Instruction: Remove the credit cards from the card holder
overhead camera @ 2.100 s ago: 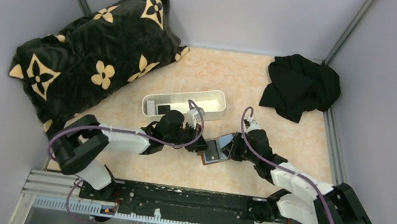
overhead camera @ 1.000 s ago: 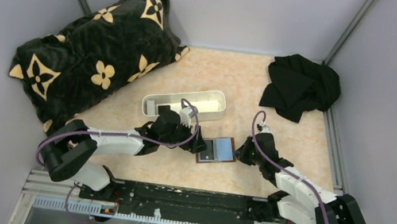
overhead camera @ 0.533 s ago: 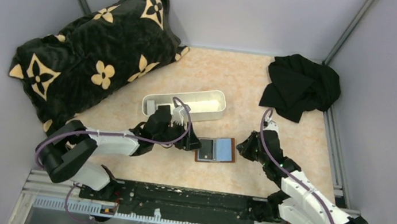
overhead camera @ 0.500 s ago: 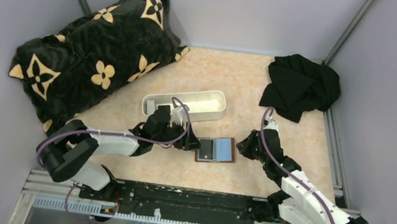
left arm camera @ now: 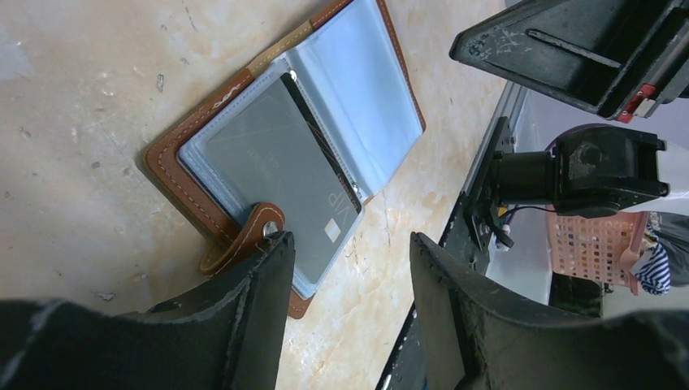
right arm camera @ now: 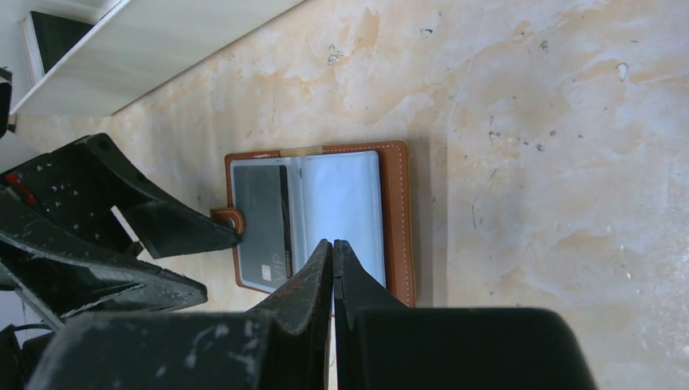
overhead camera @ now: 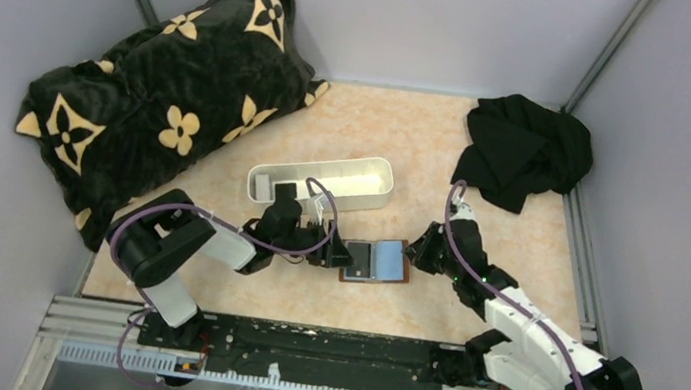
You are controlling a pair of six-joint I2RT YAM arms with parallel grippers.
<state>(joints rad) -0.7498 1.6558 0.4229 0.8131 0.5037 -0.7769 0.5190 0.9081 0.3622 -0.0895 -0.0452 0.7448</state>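
Two claws are flanking the card holder (overhead camera: pixel 378 260), which is lying open and flat on the marbled desk (overhead camera: pixel 382 119) with its blue-grey pockets facing up. The left claw (overhead camera: pixel 339 253) is sitting just at the holder's edge with its fingers spread apart and gripping nothing. In its wrist view one fingertip (left arm camera: pixel 264 276) is resting right beside the brown snap tab (left arm camera: pixel 252 236), though contact cannot be made out. The right claw (overhead camera: pixel 417 255) is hovering at the opposite edge with its two fingers pressed together, nothing between them, their tips pointing toward the holder's centre fold. One dark credit card (left arm camera: pixel 276 171), marked "VIP", is sitting tucked in the clear pocket nearest the left claw, while the pocket nearer the right claw is showing pale blue-grey lining. Beyond the left claw a long white tray (overhead camera: pixel 367 193) is standing on the desk, and well beyond the right claw a black cloth (overhead camera: pixel 523 153) is lying crumpled.
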